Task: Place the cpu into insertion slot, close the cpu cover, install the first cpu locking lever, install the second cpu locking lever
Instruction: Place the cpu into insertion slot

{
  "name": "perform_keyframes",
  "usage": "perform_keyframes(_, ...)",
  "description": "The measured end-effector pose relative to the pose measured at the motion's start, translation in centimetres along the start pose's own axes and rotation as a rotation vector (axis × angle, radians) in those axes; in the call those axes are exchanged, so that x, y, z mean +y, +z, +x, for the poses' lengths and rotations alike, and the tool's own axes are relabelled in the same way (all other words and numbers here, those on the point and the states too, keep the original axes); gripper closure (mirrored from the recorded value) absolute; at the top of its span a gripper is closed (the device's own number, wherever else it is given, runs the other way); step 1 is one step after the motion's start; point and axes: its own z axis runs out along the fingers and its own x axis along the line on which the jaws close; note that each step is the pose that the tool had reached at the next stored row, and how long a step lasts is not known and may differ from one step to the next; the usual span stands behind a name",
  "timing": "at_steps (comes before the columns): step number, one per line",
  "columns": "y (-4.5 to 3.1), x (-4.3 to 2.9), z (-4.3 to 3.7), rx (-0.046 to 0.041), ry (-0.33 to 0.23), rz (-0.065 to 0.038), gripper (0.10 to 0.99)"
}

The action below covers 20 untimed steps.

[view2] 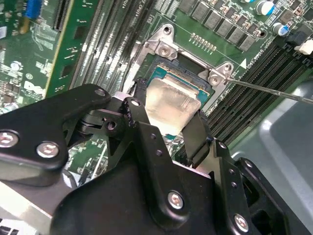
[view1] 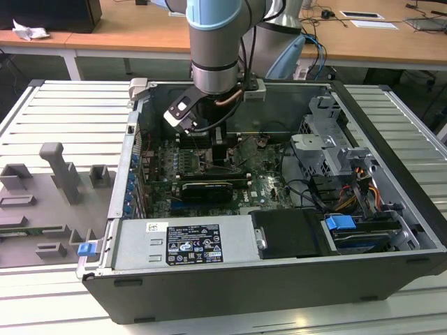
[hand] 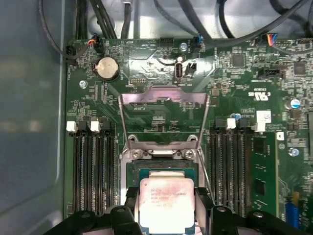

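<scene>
Gripping cpu (hand: 165, 203) between jaws, at insertion slot (hand: 164, 169)

A grey metal desk (view1: 63, 105) with long parallel ribs stands in the foreground of the exterior view. An open dark computer case (view1: 279, 279) lies on its side on the ribs, across the middle and toward the exterior view's right, with its open face turned up. Just beside the case, toward the exterior view's left, a flat grey fixture plate (view1: 28, 230) rests on the desk. Raised grey blocks stand up from the plate, the tallest of them a T-shaped post (view1: 59, 167). A small blue clip (view1: 85, 248) sits where the plate meets the case's corner; it may belong to the case, though that is hard to tell.
</scene>
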Motion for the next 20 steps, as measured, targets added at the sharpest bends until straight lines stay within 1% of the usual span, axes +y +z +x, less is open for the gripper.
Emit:
perform_keyframes(3, 0.48, -0.03, 0.04, 0.0000, 0.000, 0.000, 0.545)
perform_keyframes(10, 0.89, -0.03, 0.06, 0.0000, 0.000, 0.000, 0.545)
perform_keyframes(15, 1.32, -0.04, 0.11, -0.0002, 0.000, 0.001, 0.545)
perform_keyframes(16, 1.33, -0.04, 0.11, -0.0003, 0.000, 0.001, 0.471)
perform_keyframes(18, 1.28, -0.04, 0.22, 0.0000, 0.000, 0.001, 0.471)
perform_keyframes(20, 1.32, -0.03, 0.33, 0.0024, 0.000, 0.001, 0.471)
